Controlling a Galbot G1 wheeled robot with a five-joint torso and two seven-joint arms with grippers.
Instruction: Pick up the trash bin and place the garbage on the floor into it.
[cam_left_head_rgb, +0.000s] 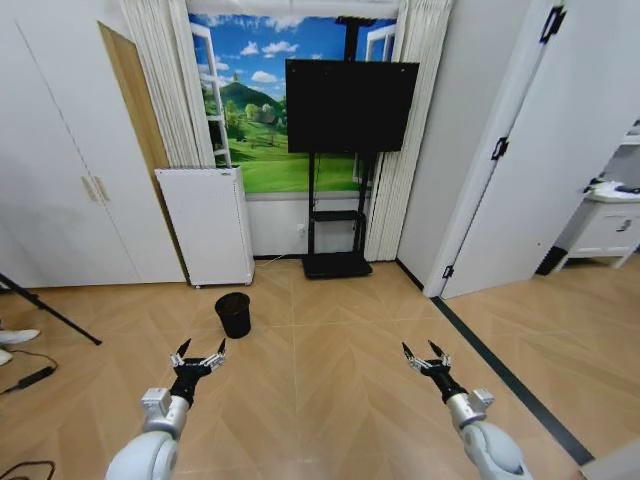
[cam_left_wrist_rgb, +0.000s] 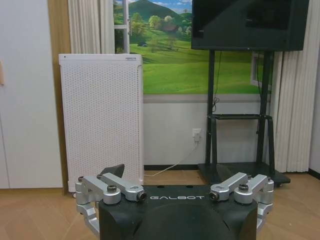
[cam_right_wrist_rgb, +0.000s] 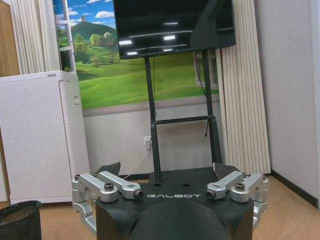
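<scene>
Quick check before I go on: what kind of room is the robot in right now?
Likely a staged living room: a TV on a black stand, a curtained window mural, white cabinet doors and herringbone floor. The trash bin stands ahead.

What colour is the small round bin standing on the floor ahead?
Black: the small round plastic trash bin shows best in the head view, on the tan herringbone floor.

Head camera looks down from above; both wrist cameras face the television (cam_left_head_rgb: 351, 104).
</scene>
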